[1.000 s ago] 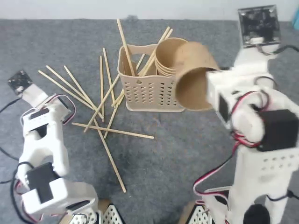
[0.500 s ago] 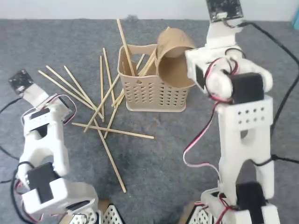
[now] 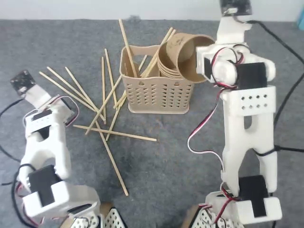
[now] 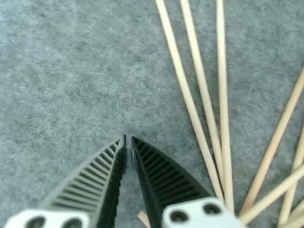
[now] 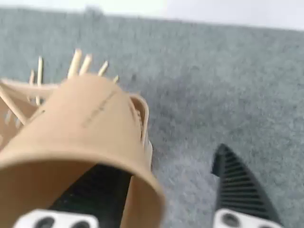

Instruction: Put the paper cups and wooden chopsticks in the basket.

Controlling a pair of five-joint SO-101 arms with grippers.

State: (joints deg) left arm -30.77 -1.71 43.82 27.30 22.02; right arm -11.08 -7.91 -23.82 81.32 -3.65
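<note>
A tan slotted basket (image 3: 156, 97) stands mid-table with stacked paper cups (image 3: 167, 61) and a few chopsticks (image 3: 127, 45) inside. One more paper cup (image 3: 189, 56) lies tilted, its base in that stack and its mouth toward the right arm. My right gripper (image 5: 168, 159) is open: one finger sits inside the cup (image 5: 80, 133), and the other finger (image 5: 237, 183) stands well clear of its wall. Several wooden chopsticks (image 3: 95, 107) lie scattered on the carpet left of the basket. My left gripper (image 4: 128, 140) is shut and empty over bare carpet beside several chopsticks (image 4: 202, 111).
Grey carpet covers the table. Open floor lies in front of the basket and between the two arm bases. The right arm (image 3: 247, 109) rises tall beside the basket's right side. A loose chopstick (image 3: 114, 164) points toward the near edge.
The right arm swung the paper cup from in front of the basket's right end back over it, and the cup's base now rests in the stacked cups. The left arm stayed put.
</note>
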